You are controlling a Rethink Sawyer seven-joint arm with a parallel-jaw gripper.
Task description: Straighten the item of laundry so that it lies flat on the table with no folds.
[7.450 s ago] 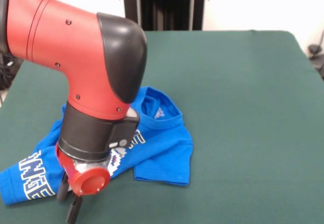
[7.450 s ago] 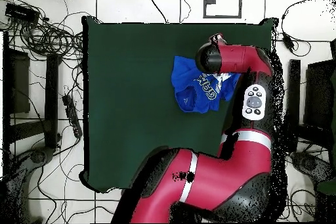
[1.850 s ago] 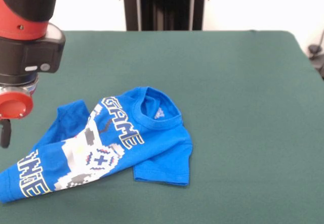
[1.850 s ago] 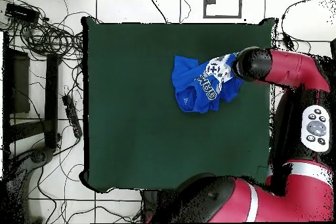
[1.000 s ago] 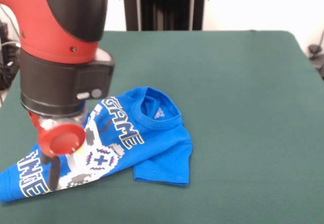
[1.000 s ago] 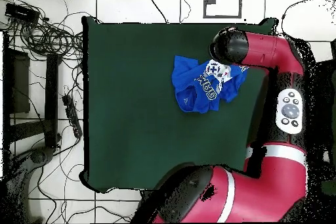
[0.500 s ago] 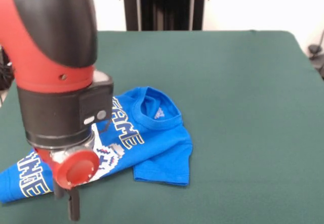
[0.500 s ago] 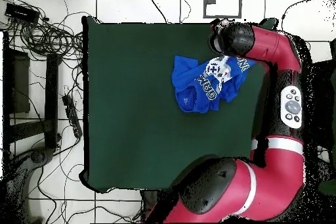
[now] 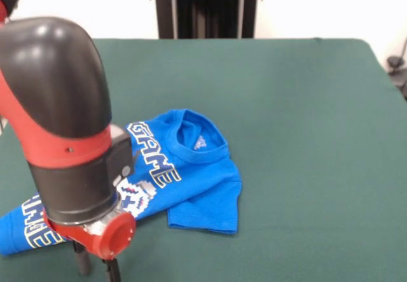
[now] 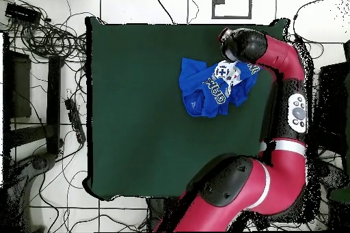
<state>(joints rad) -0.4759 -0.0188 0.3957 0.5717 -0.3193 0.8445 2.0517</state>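
My gripper (image 9: pixel 95 268) sits at the near edge of the front view: two dark fingers (image 9: pixel 81 260) poke down below my red wrist flange, spread apart with a gap between them, nothing held. The right one's tip runs out of the picture, so I can't tell whether they touch the cloth or the table.

Just behind them, my red and black arm (image 9: pixel 60 135) covers the middle of the small bright blue short-sleeved T-shirt (image 9: pixel 191 174). The shirt lies crumpled on the large dark green felt-topped table (image 9: pixel 305 135), towards the front view's near left. Its hem end with white pixel lettering (image 9: pixel 35 228) pokes out left of my wrist. On the other side the white-grey controller print (image 9: pixel 135 196) and more white lettering show, then one sleeve (image 9: pixel 206 212) folded at the near right. The round collar (image 9: pixel 194 139) is at the far end, open side up.

Overhead view: the shirt (image 10: pixel 205 88) is bunched in the table's (image 10: pixel 137 121) upper right part, my wrist (image 10: pixel 240 43) over its right end. Beyond the shirt, bare green cloth.
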